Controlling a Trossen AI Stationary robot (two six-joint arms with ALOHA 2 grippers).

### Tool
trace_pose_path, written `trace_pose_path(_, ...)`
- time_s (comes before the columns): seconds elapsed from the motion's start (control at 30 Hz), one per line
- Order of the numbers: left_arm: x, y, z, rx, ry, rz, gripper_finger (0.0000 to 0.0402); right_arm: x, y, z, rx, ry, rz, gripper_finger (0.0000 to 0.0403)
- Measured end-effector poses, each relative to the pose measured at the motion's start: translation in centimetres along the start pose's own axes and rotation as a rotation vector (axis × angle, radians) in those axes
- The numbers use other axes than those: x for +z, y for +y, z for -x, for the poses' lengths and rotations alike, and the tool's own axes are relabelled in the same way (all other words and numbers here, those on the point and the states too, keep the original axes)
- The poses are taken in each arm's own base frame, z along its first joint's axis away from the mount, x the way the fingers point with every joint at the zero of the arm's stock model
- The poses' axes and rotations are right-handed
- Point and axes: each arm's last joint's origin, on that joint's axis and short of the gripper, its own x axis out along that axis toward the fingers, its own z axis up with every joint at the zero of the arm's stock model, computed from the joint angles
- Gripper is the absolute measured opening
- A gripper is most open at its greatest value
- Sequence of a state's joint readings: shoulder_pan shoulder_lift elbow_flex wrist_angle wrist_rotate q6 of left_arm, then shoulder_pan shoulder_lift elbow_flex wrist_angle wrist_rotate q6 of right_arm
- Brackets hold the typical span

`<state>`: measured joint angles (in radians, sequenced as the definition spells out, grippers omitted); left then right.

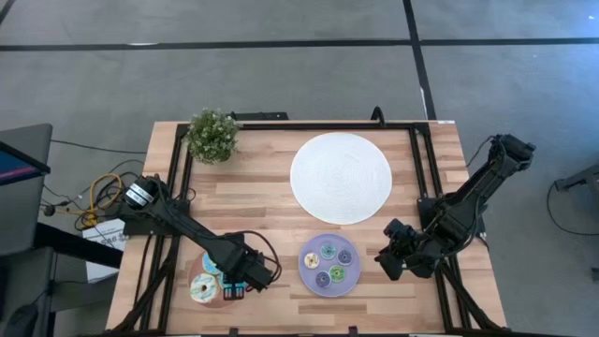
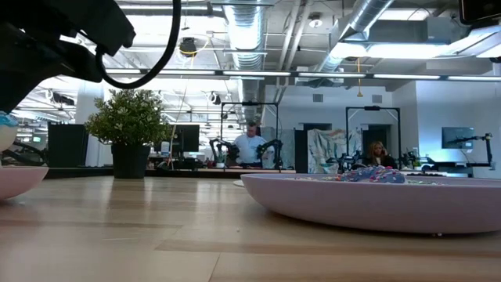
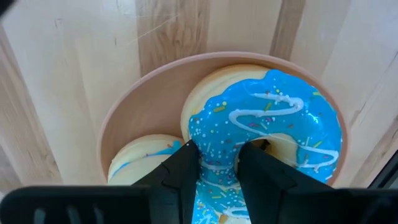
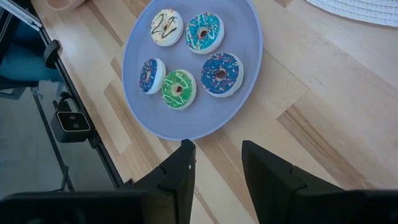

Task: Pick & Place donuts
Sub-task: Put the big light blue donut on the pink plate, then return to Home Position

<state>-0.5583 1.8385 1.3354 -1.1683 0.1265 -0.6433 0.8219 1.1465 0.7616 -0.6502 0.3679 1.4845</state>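
A large blue-iced donut (image 3: 273,112) with white drizzle is over a pink plate (image 3: 124,106) near the table's front left, and my left gripper (image 3: 217,152) points straight down, shut on it. A second donut (image 3: 140,155), cream with blue icing, lies flat on that plate. Several small donuts (image 4: 178,88), iced green, blue, teal and cream, lie on a purple plate (image 4: 205,121) at the front middle. My right gripper (image 4: 217,165) hangs open just right of that plate, nothing between its fingers. My left gripper pinches the blue donut's ring (image 3: 217,171) between its two fingers, one finger (image 3: 258,158) in the hole and the other (image 3: 183,162) on the outer rim. The fingers come from above, pointing down. The donut seems raised a little off the pink plate, tilted.
A big round white mat (image 1: 341,178) lies at the far middle of the table, and a small potted plant (image 1: 212,136) stands at the far left. Bare wood shows between the two plates and in front of the mat. People sit in the room beyond.
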Motion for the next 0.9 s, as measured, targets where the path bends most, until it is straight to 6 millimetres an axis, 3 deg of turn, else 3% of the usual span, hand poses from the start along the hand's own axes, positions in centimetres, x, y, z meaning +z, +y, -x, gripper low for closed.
trace_pose_path(0.3, 0.0, 0.0, 0.0, 0.003, 0.002, 0.035, 0.0107, 0.0, 0.0, 0.0, 0.000, 0.000, -0.001, 0.0123)
trace_pose_path(0.7, 0.0, -0.1, 0.2, -0.022, 0.013, 0.034, 0.0243, 0.0, 0.0, 0.0, 0.000, 0.000, -0.008, 0.0123)
trace_pose_path(0.9, 0.1, 0.2, 1.2, -0.024, 0.044, 0.076, 0.0267, 0.0, 0.0, 0.0, 0.000, 0.000, -0.008, 0.0123)
